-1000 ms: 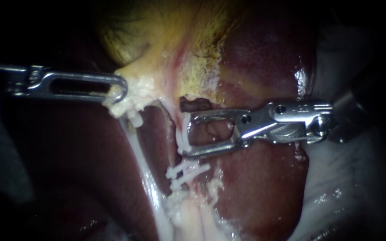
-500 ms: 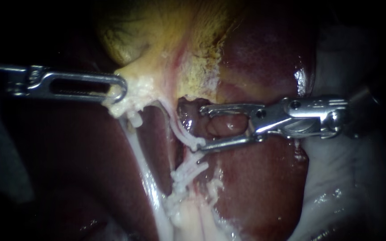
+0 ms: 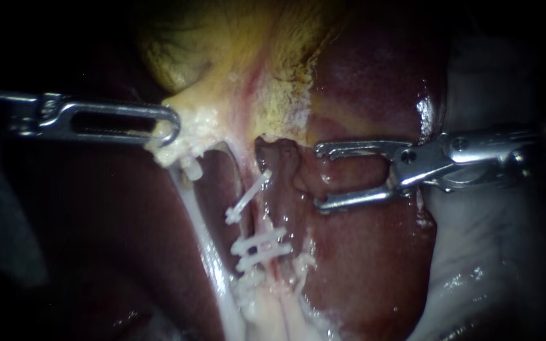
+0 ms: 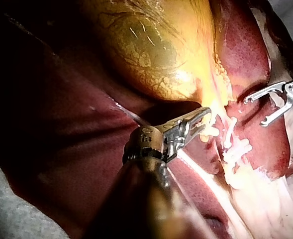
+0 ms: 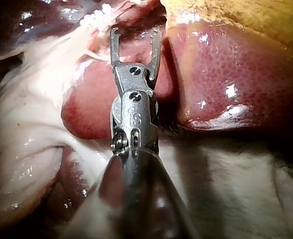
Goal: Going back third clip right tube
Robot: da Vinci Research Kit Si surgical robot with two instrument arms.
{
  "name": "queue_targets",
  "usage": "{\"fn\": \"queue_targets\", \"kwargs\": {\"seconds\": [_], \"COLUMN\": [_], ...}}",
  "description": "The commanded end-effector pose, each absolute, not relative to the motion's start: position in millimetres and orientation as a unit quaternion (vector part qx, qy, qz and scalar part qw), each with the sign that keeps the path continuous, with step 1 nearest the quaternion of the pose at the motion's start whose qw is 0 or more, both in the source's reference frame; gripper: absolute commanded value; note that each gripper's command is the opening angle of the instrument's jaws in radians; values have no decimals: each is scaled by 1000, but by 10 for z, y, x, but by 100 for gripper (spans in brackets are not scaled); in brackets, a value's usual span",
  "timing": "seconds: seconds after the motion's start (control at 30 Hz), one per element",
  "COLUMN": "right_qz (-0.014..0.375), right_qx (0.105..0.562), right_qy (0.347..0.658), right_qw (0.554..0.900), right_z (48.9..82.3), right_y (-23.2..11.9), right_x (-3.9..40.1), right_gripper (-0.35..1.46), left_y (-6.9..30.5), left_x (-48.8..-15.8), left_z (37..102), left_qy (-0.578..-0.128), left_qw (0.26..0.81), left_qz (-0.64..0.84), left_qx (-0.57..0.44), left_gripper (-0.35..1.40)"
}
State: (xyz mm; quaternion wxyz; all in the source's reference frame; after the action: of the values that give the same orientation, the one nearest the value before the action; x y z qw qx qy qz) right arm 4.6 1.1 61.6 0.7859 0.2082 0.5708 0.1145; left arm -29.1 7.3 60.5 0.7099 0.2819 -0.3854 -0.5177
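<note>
My left instrument (image 3: 167,134) comes in from the left, its jaws shut on the whitish tissue where the yellow gallbladder (image 3: 235,50) narrows; the left wrist view shows the same hold (image 4: 206,117). Two pale tubes run down from there. The right tube (image 3: 236,165) carries a tilted white clip (image 3: 248,197) and two more clips (image 3: 261,245) below it. The left tube (image 3: 200,227) has a clip (image 3: 191,168) near its top. My right instrument (image 3: 318,177) stands to the right of the clips, jaws open and empty, over the liver (image 3: 374,82); it also shows in the right wrist view (image 5: 136,34).
Dark red liver lies on both sides of the tubes. A pale wet cloth (image 3: 494,252) lies under my right instrument's shaft at the right. White fatty tissue (image 3: 266,309) gathers where the tubes meet below.
My right instrument's open jaws have drawn back to the right, off the right tube, leaving a tilted white clip on it. The left instrument has held still.
</note>
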Motion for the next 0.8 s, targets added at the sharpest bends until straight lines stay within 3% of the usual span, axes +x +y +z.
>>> {"fn": "queue_targets", "kwargs": {"seconds": [0.03, 0.43, 0.8], "right_qz": [113, 88, 86], "right_qx": [207, 192, 191], "right_qy": [571, 577, 577], "right_qw": [786, 789, 790], "right_z": [614, 596, 595], "right_y": [12, 22, 24], "right_x": [45, 27, 22], "right_gripper": [50, 50, 50], "left_y": [72, 60, 74], "left_x": [-291, -320, -358], "left_z": [605, 646, 710], "left_qy": [-385, -379, -376], "left_qw": [710, 718, 727], "left_qz": [-518, -510, -502], "left_qx": [282, 283, 280], "left_gripper": [-35, -35, -35]}}
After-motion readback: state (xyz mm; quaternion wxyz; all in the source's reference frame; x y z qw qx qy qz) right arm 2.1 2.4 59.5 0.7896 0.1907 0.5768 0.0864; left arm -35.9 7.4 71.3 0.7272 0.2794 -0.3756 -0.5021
